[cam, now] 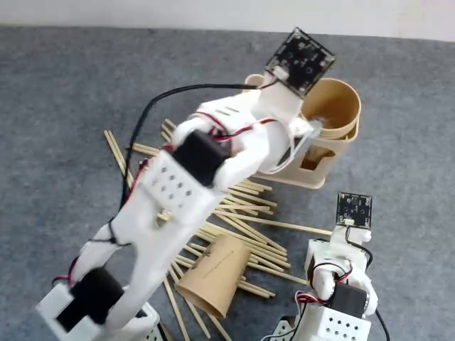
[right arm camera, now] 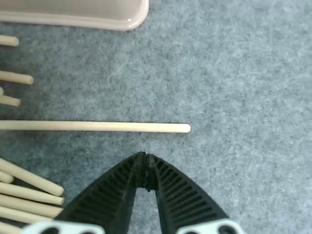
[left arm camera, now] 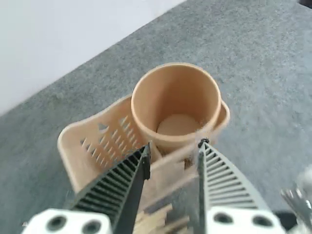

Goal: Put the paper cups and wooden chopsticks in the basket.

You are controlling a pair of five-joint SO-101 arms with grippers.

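Standing upright in the basket [left arm camera: 92,141], one paper cup [left arm camera: 146,107] sits before the left tool [left arm camera: 174,145], jaws spread, apparently for release. Second cup [cam: 213,273] and chopsticks [cam: 242,234] lie on the tabletop [right arm camera: 243,73]; right tool [right arm camera: 145,168] closed, empty, near one stick [right arm camera: 97,126].

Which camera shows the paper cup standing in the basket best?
The left wrist view: it looks straight into the paper cup, showing its rim and bottom, upright in the basket. The high view shows it partly covered by the left arm. The right wrist view faces chopsticks on the carpet.
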